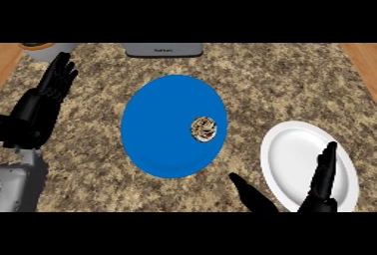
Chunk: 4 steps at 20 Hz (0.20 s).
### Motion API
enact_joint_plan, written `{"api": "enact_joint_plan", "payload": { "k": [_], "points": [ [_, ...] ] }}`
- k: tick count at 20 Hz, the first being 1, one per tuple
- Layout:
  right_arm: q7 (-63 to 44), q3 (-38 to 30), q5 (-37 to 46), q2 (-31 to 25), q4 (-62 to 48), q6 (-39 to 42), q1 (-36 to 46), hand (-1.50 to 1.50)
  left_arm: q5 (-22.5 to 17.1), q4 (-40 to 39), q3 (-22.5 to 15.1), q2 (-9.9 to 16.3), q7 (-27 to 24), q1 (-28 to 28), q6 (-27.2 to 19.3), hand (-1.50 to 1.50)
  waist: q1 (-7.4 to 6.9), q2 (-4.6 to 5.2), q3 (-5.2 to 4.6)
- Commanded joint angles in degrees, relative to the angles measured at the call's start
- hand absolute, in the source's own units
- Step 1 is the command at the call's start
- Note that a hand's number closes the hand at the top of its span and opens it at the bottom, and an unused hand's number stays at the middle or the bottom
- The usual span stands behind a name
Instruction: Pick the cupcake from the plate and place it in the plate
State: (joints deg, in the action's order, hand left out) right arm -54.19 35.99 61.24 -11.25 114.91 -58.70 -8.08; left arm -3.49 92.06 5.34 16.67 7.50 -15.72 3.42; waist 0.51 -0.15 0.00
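Your right hand (324,179) hovered spread over the white plate (290,149); the cupcake (204,129) sat on the blue plate (158,119); your left hand (46,94) rested open.

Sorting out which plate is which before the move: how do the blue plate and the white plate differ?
The blue plate holds the cupcake near its right edge; the white plate holds nothing. The blue plate looks larger than the white plate. The blue plate lies mid-counter, uncovered; the white plate sits to the right, partly hidden by the right robot hand, fingers straight. Both are round and lie flat on the counter.
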Motion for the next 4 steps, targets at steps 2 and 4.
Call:
{"api": "enact_joint_plan", "payload": {
  "k": [2, 4],
  "points": [
    [2.75, -0.51, 0.55, -1.09, 4.51, 0.94, -5.55, -1.50, 1.71, 1.74, -0.67, -1.50, -0.41, 1.53, 0.08, 0.00, -0.28, 0.08, 0.01],
    [3.82, 1.28, 1.93, -4.49, 7.80, -0.65, -12.25, -1.50, 1.71, 0.28, -0.26, -1.66, -1.12, 1.05, -0.16, 0.00, -0.03, 0.05, 0.01]
  ]
}}
